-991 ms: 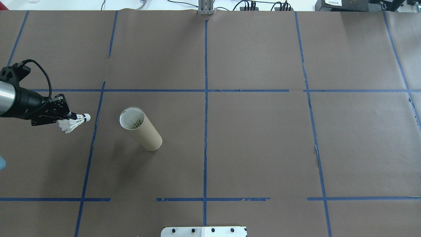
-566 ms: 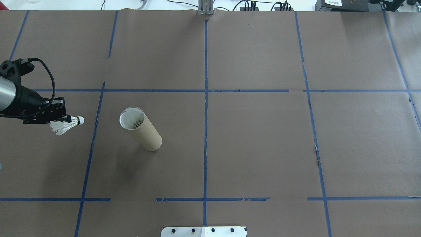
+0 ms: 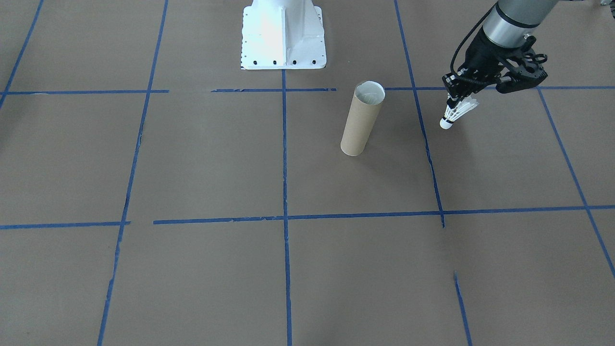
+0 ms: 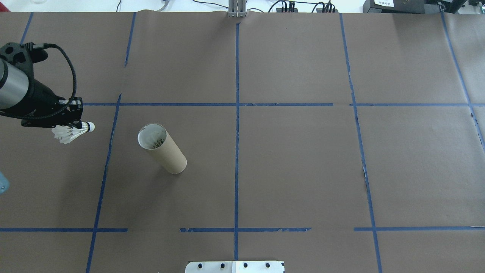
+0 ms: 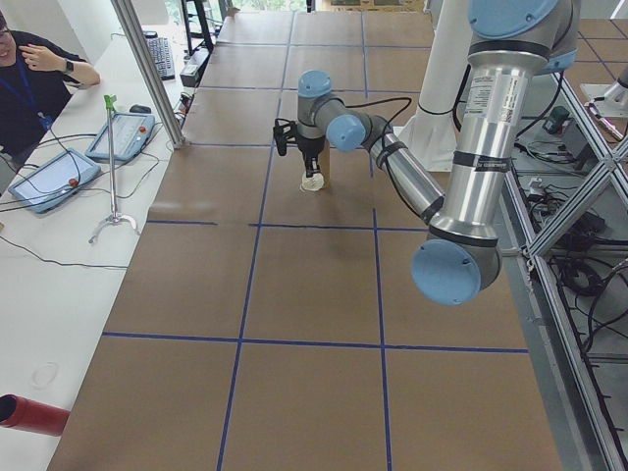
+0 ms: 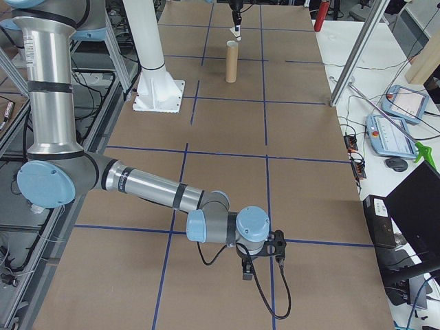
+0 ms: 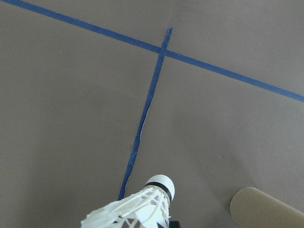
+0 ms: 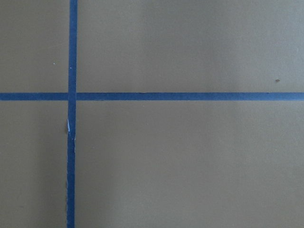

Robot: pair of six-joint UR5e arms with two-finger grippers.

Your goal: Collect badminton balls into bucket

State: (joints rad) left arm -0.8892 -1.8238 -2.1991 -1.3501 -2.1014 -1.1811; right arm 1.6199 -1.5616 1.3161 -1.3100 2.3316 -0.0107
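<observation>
Overhead exterior view: we see the left gripper [image 4: 77, 123] at the far left of the table [image 4: 295, 159], fingers closed on the shuttlecock [image 4: 72, 132], which hangs clear of the brown paper with its cork tip pointing toward the tube [image 4: 162, 148] and its white skirt trailing back under the black fingers. The tube stands upright on the table, well apart from the shuttlecock, with a blue tape line [image 4: 104, 167] running between them — its mouth is open and we can make out something white with a lattice pattern inside. In the front-facing view the shuttlecock [image 3: 456, 114] tilts cork-down below the left gripper [image 3: 459, 98], off to the side of the tube [image 3: 362, 119] and at about the height of its upper half; the white robot base [image 3: 282, 33] sits behind. From the left wrist camera we see the cork and feathers [image 7: 142, 209] at the bottom edge and a bit of the tube's base [image 7: 266, 209] at the lower right corner. The right gripper [image 6: 260, 265] shows only in the exterior right view, low over the near end of the table — we cannot tell whether its fingers are open or closed. Its wrist camera shows only brown paper and crossing tape lines.
</observation>
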